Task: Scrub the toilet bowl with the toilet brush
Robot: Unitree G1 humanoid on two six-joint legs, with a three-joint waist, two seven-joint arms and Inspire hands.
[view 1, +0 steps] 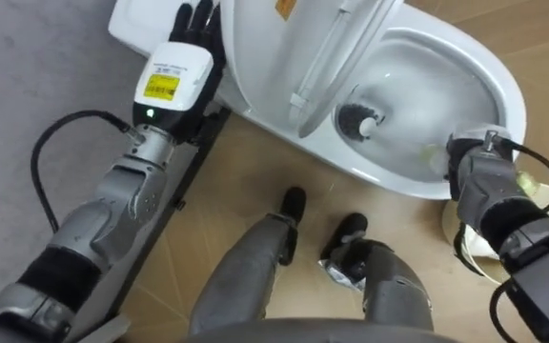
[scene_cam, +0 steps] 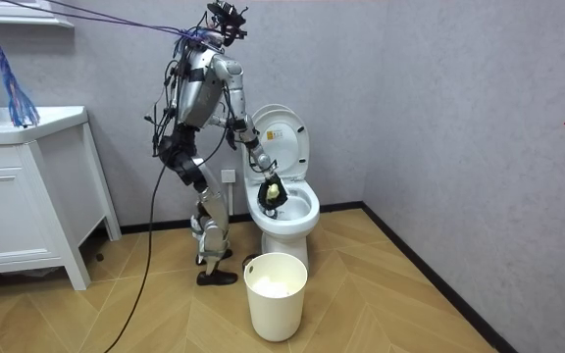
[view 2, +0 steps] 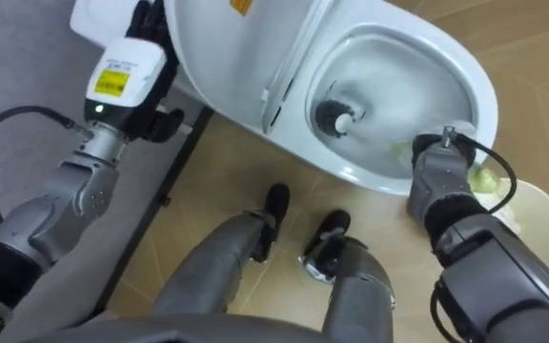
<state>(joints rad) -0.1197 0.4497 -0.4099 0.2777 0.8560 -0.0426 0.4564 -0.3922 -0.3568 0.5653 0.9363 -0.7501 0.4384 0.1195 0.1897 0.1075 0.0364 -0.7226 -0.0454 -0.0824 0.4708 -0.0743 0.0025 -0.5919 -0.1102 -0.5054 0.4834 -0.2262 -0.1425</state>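
Note:
The white toilet [view 1: 417, 176] stands before me with its lid [view 1: 255, 57] and seat [view 1: 336, 48] raised. I stand at its side, leaning over the bowl [scene_cam: 287, 206]. My right hand [view 1: 475, 162] reaches over the near rim into the bowl, its wrist covering the fingers; a pale green handle [view 2: 403, 151] comes out of it. A dark brush head [view 1: 358, 120] lies at the bottom of the bowl. My left hand [view 1: 193, 33] rests open with straight fingers against the lid's edge, beside the tank [view 1: 141, 24].
A white waste bin [scene_cam: 276, 294] stands on the wood floor right of my feet, its rim showing under my right arm [view 2: 532, 205]. A white vanity cabinet [scene_cam: 27, 196] stands at the room view's left. Grey walls close in behind the toilet.

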